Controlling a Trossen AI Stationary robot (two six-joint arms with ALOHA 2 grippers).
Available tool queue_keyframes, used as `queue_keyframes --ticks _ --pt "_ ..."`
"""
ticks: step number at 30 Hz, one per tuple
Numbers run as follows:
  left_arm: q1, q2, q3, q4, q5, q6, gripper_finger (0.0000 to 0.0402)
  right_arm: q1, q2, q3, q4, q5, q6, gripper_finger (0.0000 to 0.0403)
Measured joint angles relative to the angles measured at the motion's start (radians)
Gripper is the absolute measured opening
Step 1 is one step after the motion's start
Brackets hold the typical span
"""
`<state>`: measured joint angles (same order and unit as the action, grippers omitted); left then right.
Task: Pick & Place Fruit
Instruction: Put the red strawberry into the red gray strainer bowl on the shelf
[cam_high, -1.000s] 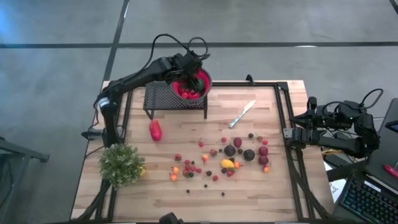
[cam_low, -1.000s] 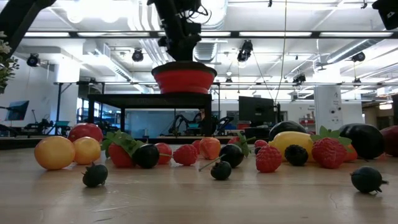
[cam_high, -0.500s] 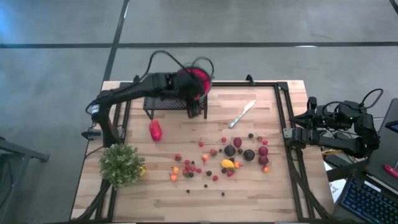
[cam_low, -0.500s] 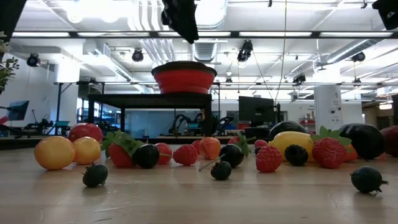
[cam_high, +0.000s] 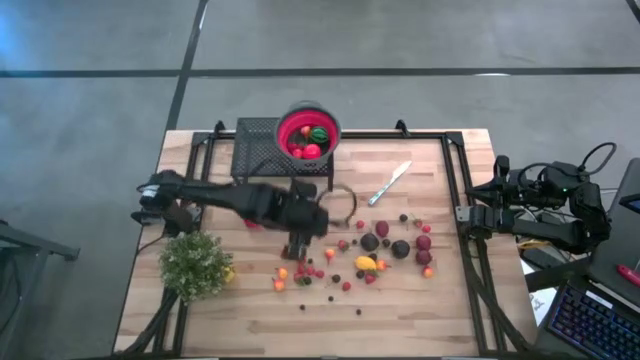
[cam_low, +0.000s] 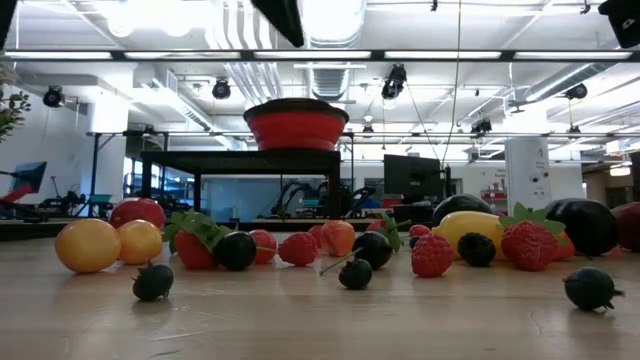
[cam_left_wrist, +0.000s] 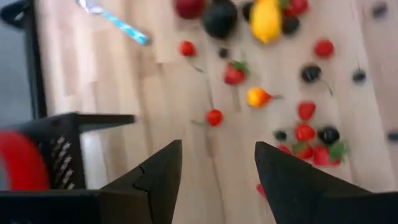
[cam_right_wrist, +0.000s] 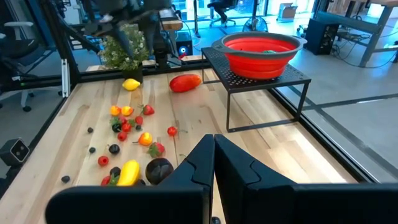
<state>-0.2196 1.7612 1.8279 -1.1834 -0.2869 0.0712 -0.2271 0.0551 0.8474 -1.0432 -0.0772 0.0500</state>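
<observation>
Above scattered fruit (cam_high: 370, 250) | left hand (cam_left_wrist: 217, 163) apart, empty | right hand (cam_right_wrist: 214, 163) together

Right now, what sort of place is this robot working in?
Probably a robotics lab or workshop: exposed ceiling ducts overhead, office chairs and workbenches beyond the wooden table, with more equipment standing behind.

This is a robotics lab in a large open industrial hall. In the low view, an exposed ceiling (cam_low: 440, 40) fills the upper frame, with strip lights, ducts and hanging cables. Below it, at mid-frame, stand workbenches and a dark monitor (cam_low: 410, 178). In the right wrist view, office chairs (cam_right_wrist: 18, 56) sit at upper left, more benches at upper right. The high view shows a polished concrete floor (cam_high: 420, 35) across the top, and a keyboard (cam_high: 590, 320) at lower right.
</observation>
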Motion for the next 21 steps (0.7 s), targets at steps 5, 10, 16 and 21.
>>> queue_keyframes --ticks 5,10,16,21 --pt "-0.057 0.002 -0.111 0.012 -0.029 0.079 0.0206 0.0 0.0 0.0 0.0 0.0 0.0 0.0008" --pt "-0.084 0.003 -0.225 0.037 -0.029 0.116 0.0206 0.0 0.0 0.0 0.0 0.0 0.0 0.0008" --pt "-0.101 0.003 -0.332 0.121 -0.021 0.145 0.0206 0.0 0.0 0.0 0.0 0.0 0.002 0.0008" --pt "-0.114 0.003 -0.411 0.175 0.007 0.251 0.0206 0.0 0.0 0.0 0.0 0.0 0.002 0.0008"
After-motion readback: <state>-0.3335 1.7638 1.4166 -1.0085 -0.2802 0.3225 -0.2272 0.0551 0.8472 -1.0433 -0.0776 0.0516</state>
